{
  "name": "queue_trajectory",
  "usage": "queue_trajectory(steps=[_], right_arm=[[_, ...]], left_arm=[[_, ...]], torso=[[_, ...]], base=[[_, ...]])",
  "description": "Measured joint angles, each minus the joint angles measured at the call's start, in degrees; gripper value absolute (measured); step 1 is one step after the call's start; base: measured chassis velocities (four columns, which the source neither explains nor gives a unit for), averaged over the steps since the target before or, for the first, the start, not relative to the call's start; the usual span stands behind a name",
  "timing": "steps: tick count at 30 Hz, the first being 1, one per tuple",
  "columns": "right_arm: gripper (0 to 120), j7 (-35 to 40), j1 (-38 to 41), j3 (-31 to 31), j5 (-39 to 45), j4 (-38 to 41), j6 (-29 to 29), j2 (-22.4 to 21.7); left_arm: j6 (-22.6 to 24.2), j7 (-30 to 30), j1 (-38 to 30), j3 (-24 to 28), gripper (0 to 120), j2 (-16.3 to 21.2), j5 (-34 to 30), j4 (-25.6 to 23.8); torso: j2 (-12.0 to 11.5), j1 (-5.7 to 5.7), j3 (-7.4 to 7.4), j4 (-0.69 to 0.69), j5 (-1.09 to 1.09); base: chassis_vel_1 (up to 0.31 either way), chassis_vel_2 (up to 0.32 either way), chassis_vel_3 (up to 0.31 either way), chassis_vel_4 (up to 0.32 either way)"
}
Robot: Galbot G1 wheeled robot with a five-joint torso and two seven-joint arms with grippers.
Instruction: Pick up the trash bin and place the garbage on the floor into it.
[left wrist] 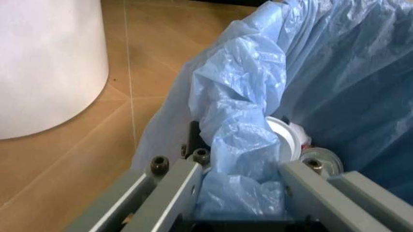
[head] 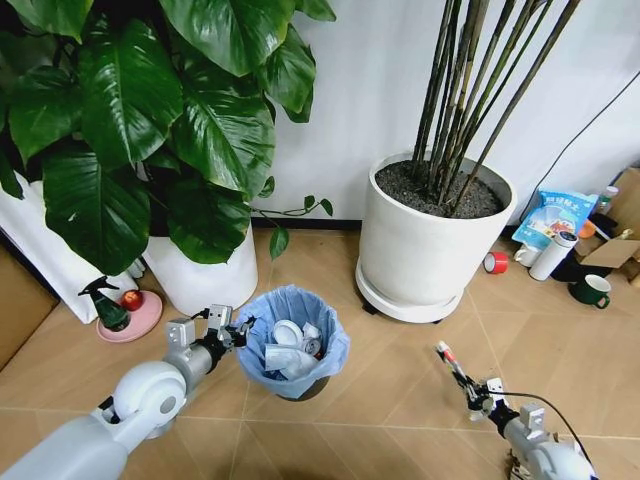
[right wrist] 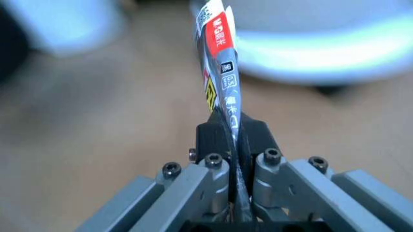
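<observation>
The trash bin, small and black with a crinkled light-blue bag, stands on the floor between the two plant pots. Crumpled white garbage lies inside it, and a white disc sits just inside the rim. My left gripper is shut on the bin's near-left rim, with bag plastic bunched between its fingers. To the bin's right, low over the floor, my right gripper is shut on a thin grey wrapper with a red label that sticks up out of the jaws toward the bin.
A big white pot of bamboo-like stems stands behind right, and another white pot with a leafy plant behind left. A green spray bottle on a pink dish sits at the left. A blue bag, red tape roll and green mug crowd the right wall.
</observation>
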Motion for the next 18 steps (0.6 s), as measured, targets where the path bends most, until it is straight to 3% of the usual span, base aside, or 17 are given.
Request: queue_trajectory(steps=[5,11,18], right_arm=[[0,-11.5,-0.7,0.2,7.9,9.5,3.5,-2.0],[0,-18.2,2.7,-1.8,14.9,17.8,2.8,-3.8],[0,-22.3,17.6,-8.5,18.6,18.6,-1.2,-2.9]], left_arm=[[0.0,0.0,-1.7,1.4,1,-0.5,-0.2,1.2],[-0.2,0.0,-2.5,2.9,1,-1.1,0.0,1.8],[-0.4,0.6,-4.0,4.1,1,-2.3,-0.1,3.1]], torso=[[0.0,0.00,0.00,0.01,0.01],[0.0,0.00,0.00,0.01,0.00],[0.0,0.00,0.01,0.03,0.01]], base=[[0.000,0.000,0.000,0.000],[0.000,0.000,0.000,0.000],[0.000,0.000,0.000,0.000]])
